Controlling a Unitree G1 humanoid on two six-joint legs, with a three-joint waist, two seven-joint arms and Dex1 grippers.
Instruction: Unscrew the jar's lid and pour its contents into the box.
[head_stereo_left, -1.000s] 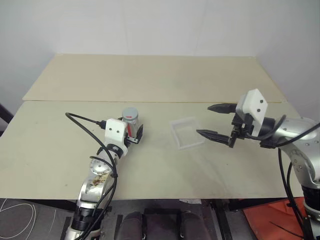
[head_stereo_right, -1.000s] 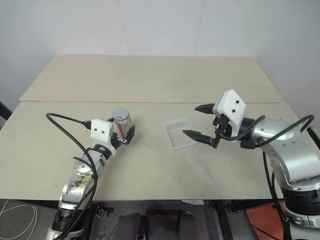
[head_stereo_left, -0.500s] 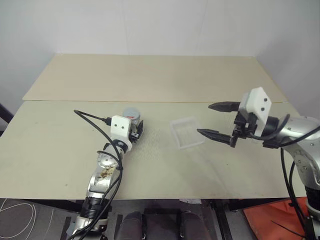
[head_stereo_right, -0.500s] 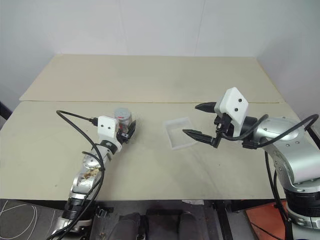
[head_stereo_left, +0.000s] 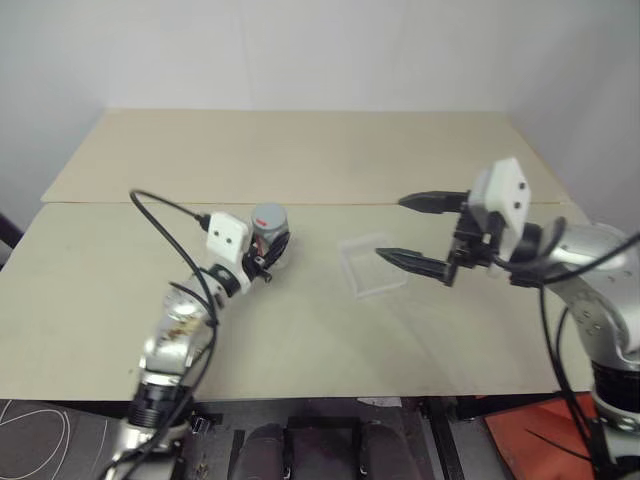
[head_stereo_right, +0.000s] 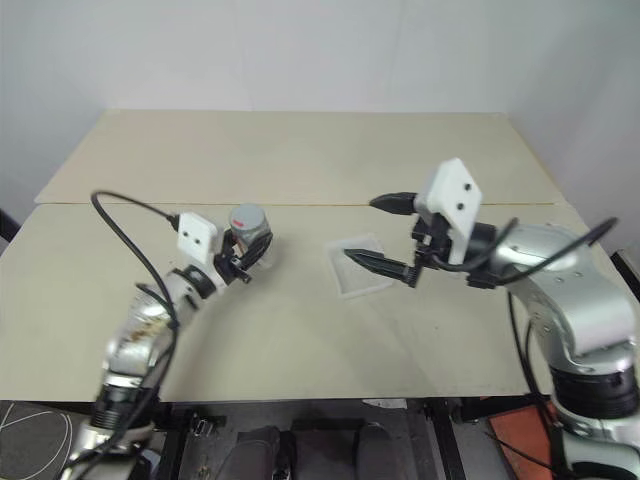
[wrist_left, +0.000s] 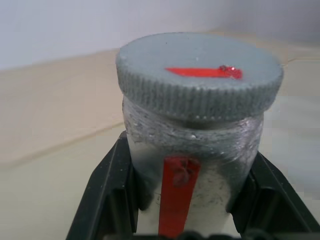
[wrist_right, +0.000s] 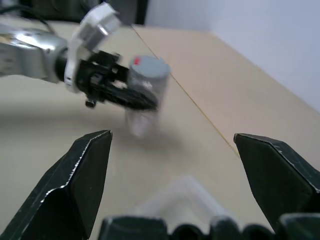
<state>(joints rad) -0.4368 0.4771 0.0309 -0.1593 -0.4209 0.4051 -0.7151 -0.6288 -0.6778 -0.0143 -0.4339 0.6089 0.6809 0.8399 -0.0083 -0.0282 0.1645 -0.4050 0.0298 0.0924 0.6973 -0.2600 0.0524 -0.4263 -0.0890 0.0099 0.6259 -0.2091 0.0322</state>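
while my left gripper (head_stereo_left: 268, 262) clamps the jar (wrist_left: 192, 165) firmly, my wide-open right gripper (head_stereo_left: 412, 230) should centre squarely over the lid (wrist_left: 199, 75).

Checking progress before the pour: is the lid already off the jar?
No: the grey lid sits screwed on top of the jar, which the left claw grips.

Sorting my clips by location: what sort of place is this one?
Probably a lab or robot test bench, not a home: a plain beige table against bare white walls, bearing a lidded jar held in the left gripper and a clear plastic box.
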